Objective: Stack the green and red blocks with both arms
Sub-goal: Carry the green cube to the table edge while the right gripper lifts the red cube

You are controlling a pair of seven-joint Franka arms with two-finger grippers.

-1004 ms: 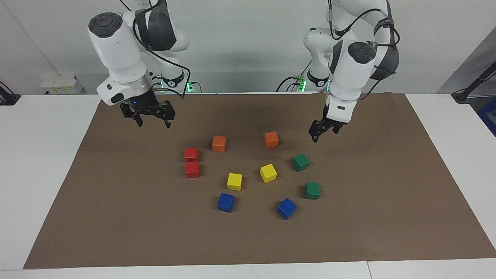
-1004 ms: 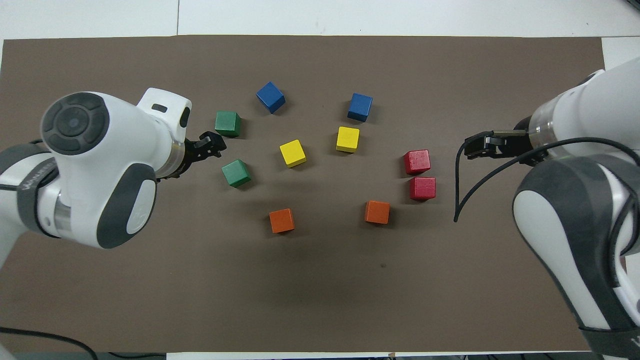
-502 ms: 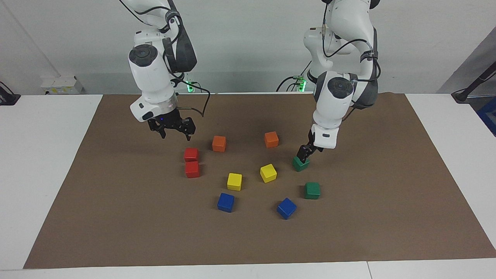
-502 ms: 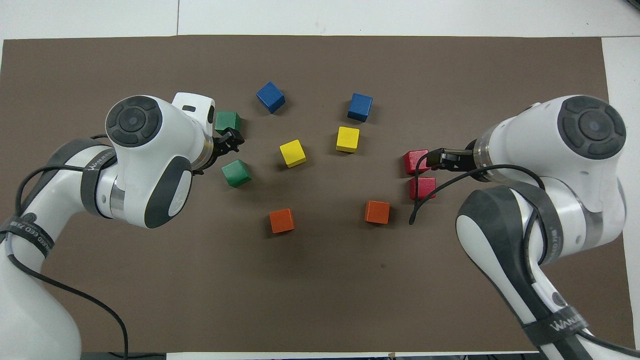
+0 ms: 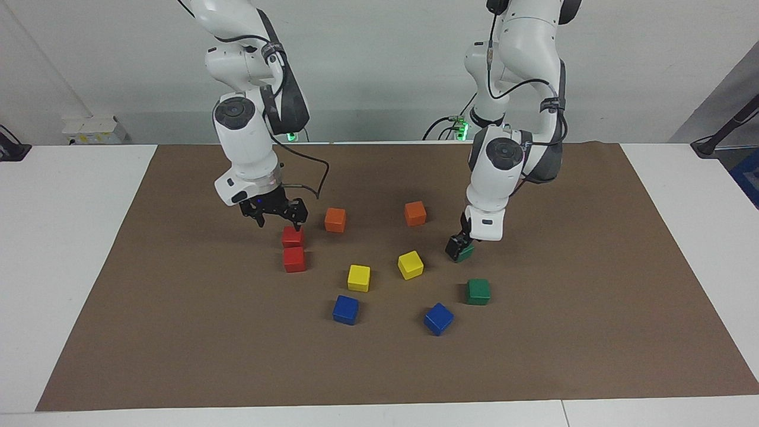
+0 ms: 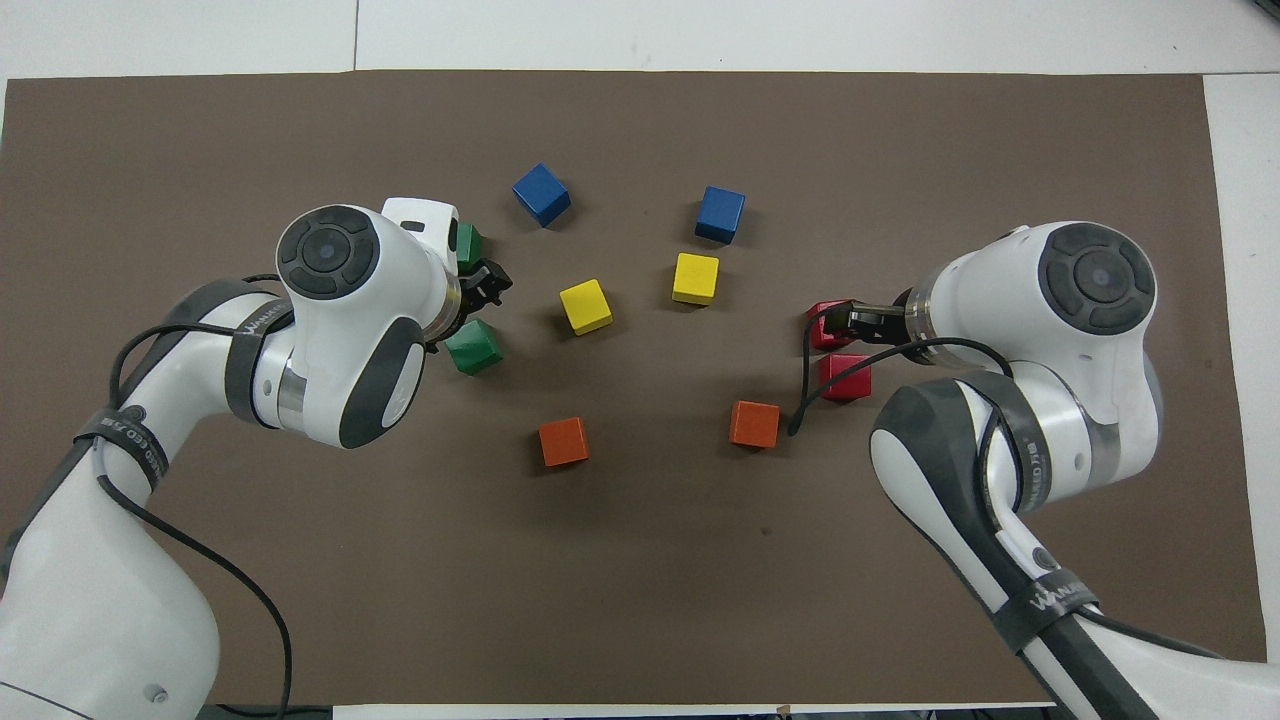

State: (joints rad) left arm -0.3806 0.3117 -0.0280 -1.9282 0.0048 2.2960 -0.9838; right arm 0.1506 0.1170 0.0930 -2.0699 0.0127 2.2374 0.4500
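Green blocks: two dark green glossy cubes of equal size, toward the left arm's end of the brown mat. One green block lies nearer to the robots, partly covered by the left claw; the other green block lies farther from the robots, apart from it and flat on the mat.
Red blocks: two bright red glossy cubes of the same size, toward the right arm's end. One red block lies nearer to the robots; the other red block lies just beside it, farther from the robots. None of the four is stacked.
Left claw: just above the nearer green block, fingers spread, not clenched; whether they touch the block cannot be told.
Right claw: released, fingers apart, above the nearer red block and clear of it.
Other blocks: two orange blocks, two yellow blocks, two blue blocks, lying between the red and green pairs.
Mat: brown sheet covering the white desk.
Change from a second ago: both claws hung high over bare mat out to the sides of the blocks; the left has since come down toward the green block, the right has moved in over the red one. All ten blocks lie where they lay.
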